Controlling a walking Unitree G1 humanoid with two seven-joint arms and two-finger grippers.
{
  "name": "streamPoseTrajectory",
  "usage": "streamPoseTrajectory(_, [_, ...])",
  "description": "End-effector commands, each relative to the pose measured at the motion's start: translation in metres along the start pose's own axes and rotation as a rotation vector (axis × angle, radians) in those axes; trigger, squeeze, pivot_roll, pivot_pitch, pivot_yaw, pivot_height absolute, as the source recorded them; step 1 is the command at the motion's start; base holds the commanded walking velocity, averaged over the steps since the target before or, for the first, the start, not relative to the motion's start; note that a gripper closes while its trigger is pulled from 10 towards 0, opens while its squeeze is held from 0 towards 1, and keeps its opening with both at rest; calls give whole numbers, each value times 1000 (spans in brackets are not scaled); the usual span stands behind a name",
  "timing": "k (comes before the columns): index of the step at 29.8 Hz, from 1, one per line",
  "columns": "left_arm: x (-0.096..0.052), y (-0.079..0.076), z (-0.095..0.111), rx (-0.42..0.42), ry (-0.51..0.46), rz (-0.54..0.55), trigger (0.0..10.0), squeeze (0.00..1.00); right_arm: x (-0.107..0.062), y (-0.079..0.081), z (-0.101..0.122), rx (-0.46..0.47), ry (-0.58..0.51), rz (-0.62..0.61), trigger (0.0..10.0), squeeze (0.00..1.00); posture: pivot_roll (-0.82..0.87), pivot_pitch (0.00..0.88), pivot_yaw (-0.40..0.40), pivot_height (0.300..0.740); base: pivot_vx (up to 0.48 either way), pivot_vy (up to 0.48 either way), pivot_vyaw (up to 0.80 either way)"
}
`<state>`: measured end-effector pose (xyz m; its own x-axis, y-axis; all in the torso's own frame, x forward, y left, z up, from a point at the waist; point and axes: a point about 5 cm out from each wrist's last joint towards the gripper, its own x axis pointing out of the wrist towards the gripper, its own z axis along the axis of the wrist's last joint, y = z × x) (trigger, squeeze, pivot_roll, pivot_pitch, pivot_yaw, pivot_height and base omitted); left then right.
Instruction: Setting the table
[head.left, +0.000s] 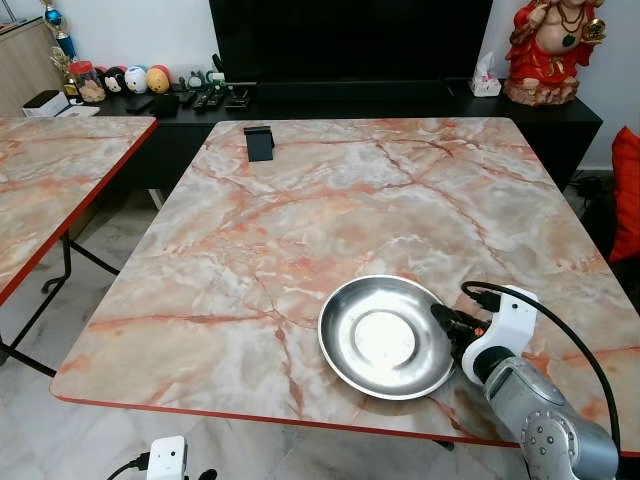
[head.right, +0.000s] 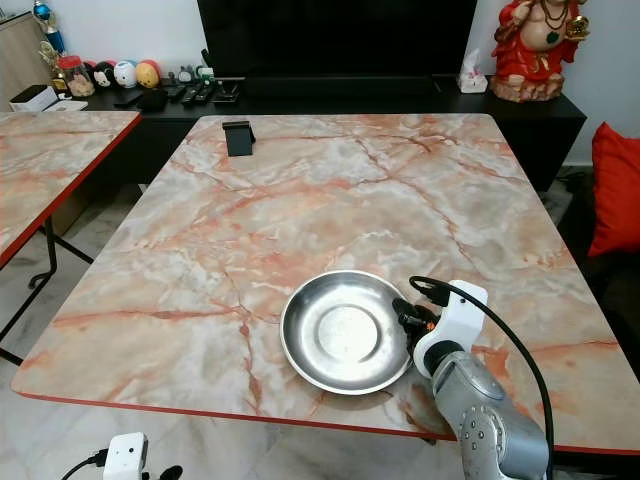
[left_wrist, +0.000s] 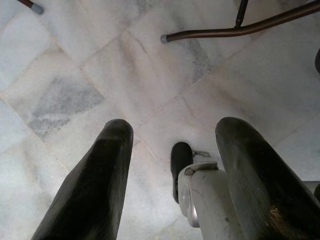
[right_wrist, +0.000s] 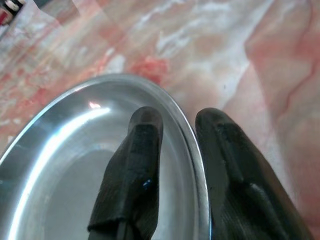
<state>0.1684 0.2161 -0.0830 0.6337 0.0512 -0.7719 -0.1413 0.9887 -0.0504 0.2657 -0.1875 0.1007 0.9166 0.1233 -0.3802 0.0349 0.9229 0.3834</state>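
Observation:
A round steel plate (head.left: 385, 338) lies on the marble table (head.left: 330, 190), close to its near edge and right of centre. My right gripper (head.left: 446, 321) reaches in from the right and is open around the plate's right rim. In the right wrist view one black finger (right_wrist: 137, 165) rests inside the plate (right_wrist: 55, 170), the other finger (right_wrist: 235, 165) sits outside, and the rim runs between them. My left gripper (left_wrist: 175, 160) hangs idle below the table's near edge, open over the white tiled floor, with nothing between its fingers.
A small black stand (head.left: 259, 142) sits at the table's far left. A second marble table (head.left: 50, 180) stands to the left across a gap. Behind are a black TV console (head.left: 420, 100) with remotes and a red statue (head.left: 545, 50). A red cushion (head.left: 627, 190) lies at right.

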Motion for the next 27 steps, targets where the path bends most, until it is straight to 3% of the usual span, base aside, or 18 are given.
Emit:
streamPoseTrajectory(1, [-2, 3, -6, 4, 23, 4, 10000, 0, -1, 8, 7, -40, -25, 29, 10000, 0, -131, 0, 47, 740, 0, 0, 0])
streamPoseTrajectory(8, [1, -10, -5, 12, 24, -14, 10000, 0, -1, 0, 6, -109, -27, -25, 10000, 0, -132, 0, 46, 740, 0, 0, 0])
streamPoseTrajectory(11, [2, -13, -3, 14, 22, -17, 10000, 0, -1, -2, 14, -203, -94, -60, 10000, 0, -131, 0, 46, 740, 0, 0, 0])
streamPoseTrajectory(13, [2, -14, -3, 14, 22, -17, 10000, 0, -1, -2, 15, -218, -107, -67, 10000, 0, -131, 0, 46, 740, 0, 0, 0])
streamPoseTrajectory(17, [5, -28, 3, 26, -2, -25, 10000, 0, -5, -5, 31, -350, -328, -156, 10000, 0, -134, 0, 60, 740, 0, 0, 0])
streamPoseTrajectory(20, [6, -31, 5, 37, -12, -24, 10000, 0, -5, -8, 29, -417, -391, -194, 10000, 0, -138, 0, 74, 740, 0, 0, 0])
streamPoseTrajectory(23, [5, -30, 5, 58, -24, -23, 10000, 0, -6, -7, 22, -477, -435, -184, 10000, 0, -123, 0, 81, 740, 0, 0, 0])
streamPoseTrajectory(25, [-1, 1, 1, 42, -29, 9, 10000, 0, -9, -12, 22, -436, -463, -199, 10000, 0, -122, 0, 84, 740, 0, 0, 0])
streamPoseTrajectory(27, [-2, 6, 1, 42, -31, 14, 10000, 0, -10, -12, 22, -440, -467, -198, 10000, 0, -125, 0, 89, 740, 0, 0, 0])
